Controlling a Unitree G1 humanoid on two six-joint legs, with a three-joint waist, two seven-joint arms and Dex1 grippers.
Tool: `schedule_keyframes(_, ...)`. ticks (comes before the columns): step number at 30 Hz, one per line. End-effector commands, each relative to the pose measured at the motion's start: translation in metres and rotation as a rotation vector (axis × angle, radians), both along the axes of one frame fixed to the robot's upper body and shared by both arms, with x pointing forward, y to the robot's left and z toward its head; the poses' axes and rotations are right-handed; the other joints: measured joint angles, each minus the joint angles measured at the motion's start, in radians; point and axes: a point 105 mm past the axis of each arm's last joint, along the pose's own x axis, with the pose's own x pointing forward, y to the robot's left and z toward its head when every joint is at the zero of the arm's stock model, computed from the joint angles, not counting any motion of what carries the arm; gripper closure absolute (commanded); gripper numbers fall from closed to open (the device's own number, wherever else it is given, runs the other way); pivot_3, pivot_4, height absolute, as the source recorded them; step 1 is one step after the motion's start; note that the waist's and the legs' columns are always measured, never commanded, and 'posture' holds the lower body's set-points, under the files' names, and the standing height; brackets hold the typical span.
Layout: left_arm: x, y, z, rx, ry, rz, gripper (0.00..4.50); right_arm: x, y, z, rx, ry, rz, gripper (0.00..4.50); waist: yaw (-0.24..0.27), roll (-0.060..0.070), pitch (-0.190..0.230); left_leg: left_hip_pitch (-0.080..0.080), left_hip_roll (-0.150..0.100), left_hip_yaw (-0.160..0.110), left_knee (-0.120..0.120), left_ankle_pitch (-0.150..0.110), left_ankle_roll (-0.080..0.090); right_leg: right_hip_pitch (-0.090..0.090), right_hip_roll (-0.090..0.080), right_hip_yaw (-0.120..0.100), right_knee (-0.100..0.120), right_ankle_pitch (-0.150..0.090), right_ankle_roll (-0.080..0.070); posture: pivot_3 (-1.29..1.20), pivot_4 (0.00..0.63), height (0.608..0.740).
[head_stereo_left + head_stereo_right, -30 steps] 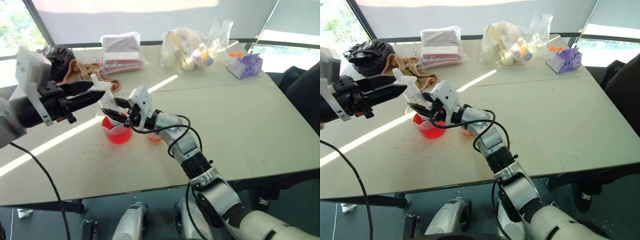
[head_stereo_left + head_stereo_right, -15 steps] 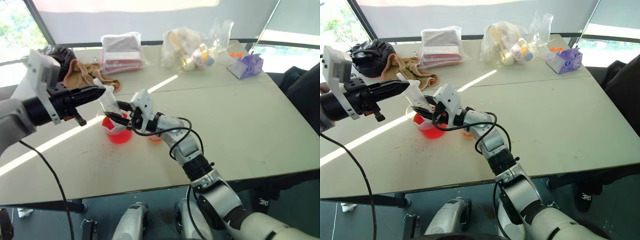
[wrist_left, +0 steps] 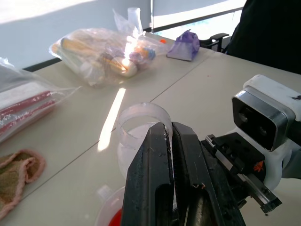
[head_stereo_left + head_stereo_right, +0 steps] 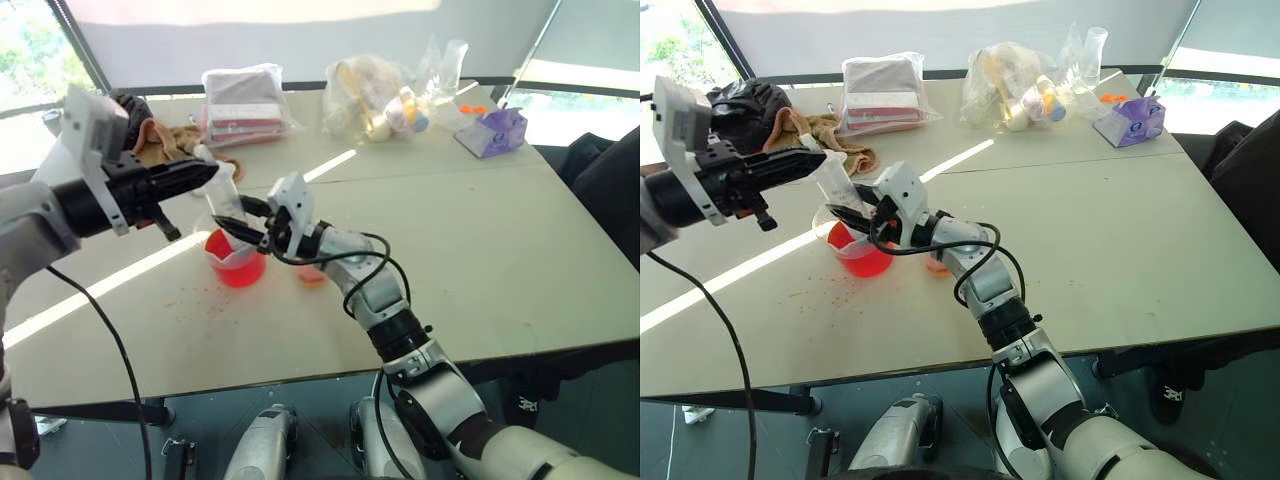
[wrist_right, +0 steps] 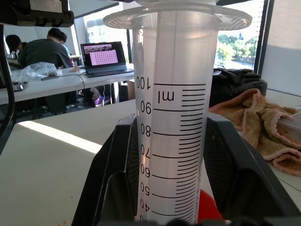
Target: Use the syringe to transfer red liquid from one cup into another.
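Note:
The syringe [image 4: 224,198] stands tilted over the spouted cup [image 4: 237,262], which holds red liquid [image 4: 238,272]. My right gripper [image 4: 238,222] is shut on the clear barrel; the right wrist view shows the barrel [image 5: 171,94] with its printed scale between the fingers [image 5: 123,155]. My left gripper [image 4: 206,172] reaches in level from the left and is shut at the syringe's top end, on the plunger. In the left wrist view its fingers [image 3: 155,155] are pressed together against the clear round top [image 3: 141,115]. The plain cup [image 4: 311,272], faintly orange, sits just right of the red one, partly behind my right forearm.
Along the table's far edge lie a black bag [image 4: 740,105], a tan towel [image 4: 825,135], clear bags of goods [image 4: 242,100] [image 4: 372,95], a glass flask [image 4: 448,62] and a purple tissue box [image 4: 490,132]. Red droplets [image 4: 190,295] dot the table beside the cups.
My left gripper has shut on the top of the syringe; a second ago its fingers stood open around it. The right gripper has kept the barrel in place.

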Motion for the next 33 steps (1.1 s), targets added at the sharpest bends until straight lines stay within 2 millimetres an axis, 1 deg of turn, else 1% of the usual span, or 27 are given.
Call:
schedule_keyframes(1,-0.003,0.002,0.027,-0.013,-0.109,0.021,4.49,-0.016,0.015,0.005,0.000,-0.029,0.079,3.14,-0.001,0.000,0.000,0.000,0.000,0.000,0.000,0.000,0.000,0.000,0.000,0.000,0.000,0.000,0.000,0.00,0.150,0.736)
schedule_keyframes(8,-0.007,-0.002,0.034,-0.012,-0.131,0.010,4.49,-0.018,0.019,0.000,-0.003,-0.013,0.084,3.14,-0.001,0.000,0.000,0.000,0.000,0.000,0.000,0.000,0.000,0.000,0.000,0.000,0.000,0.000,0.000,0.00,0.150,0.736)
schedule_keyframes(19,-0.010,-0.001,0.042,-0.010,-0.146,0.023,4.49,-0.021,0.024,-0.008,-0.010,0.003,0.094,3.14,-0.001,0.000,0.000,0.000,0.000,0.000,0.000,0.000,0.000,0.000,0.000,0.000,0.000,0.000,0.000,0.00,0.150,0.736)
schedule_keyframes(33,-0.010,0.002,0.056,0.000,-0.185,0.031,4.49,-0.022,0.025,-0.012,-0.019,0.004,0.102,3.14,-0.001,0.000,0.000,0.000,0.000,0.000,0.000,0.000,0.000,0.000,0.000,0.000,0.000,0.000,0.000,0.00,0.150,0.736)
